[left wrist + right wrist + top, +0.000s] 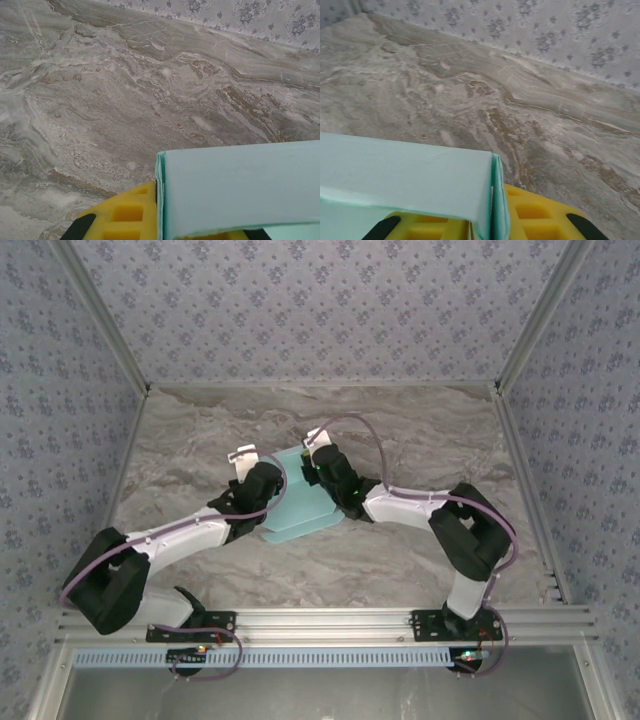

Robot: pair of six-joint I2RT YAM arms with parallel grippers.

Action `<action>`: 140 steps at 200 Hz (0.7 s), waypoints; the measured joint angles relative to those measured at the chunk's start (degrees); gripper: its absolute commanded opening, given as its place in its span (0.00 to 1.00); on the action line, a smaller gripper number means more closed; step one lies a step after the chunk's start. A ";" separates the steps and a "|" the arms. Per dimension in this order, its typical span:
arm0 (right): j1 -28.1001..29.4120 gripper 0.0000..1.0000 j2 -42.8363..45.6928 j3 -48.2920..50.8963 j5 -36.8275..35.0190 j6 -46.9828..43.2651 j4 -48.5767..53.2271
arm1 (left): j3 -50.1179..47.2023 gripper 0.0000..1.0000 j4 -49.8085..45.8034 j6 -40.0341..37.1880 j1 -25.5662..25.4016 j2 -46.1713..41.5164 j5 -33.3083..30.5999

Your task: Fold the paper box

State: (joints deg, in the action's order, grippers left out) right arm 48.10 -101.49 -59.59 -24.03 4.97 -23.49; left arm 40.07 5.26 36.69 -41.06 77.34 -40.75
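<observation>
Partway: paper box (pixel 300 505) walls standing, closing remaining; left gripper (pixel 165 225) pinching 9 o'clock edge, right gripper (pixel 490 220) grip unclear

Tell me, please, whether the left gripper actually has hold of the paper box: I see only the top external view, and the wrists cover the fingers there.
Observer: Yes. In the left wrist view, the left gripper is shut on a folded edge of the paper box.
Operator: And the right one?
Observer: In the right wrist view, the right gripper is part open around a folded corner, with a yellow finger tight against the card.
Operator: How does the card lie from that corner?
Observer: A flat panel runs left from the corner across that view, with a crease near its lower left.
</observation>
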 measured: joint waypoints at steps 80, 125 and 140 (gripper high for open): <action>5.20 0.35 -3.72 -2.82 -23.12 3.58 2.78 | 0.44 0.00 -0.90 0.52 -0.76 0.02 0.68; 5.07 0.44 -1.20 -0.90 -20.90 5.11 3.17 | 0.68 0.00 -1.38 0.92 -0.70 0.04 0.37; 4.81 0.49 1.31 0.81 -18.08 5.22 3.67 | 0.81 0.00 -1.70 1.20 -0.70 0.04 0.17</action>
State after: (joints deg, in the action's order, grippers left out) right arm 52.90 -100.18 -58.78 -42.11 10.20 -19.81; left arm 40.88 3.55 37.89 -41.76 77.38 -40.58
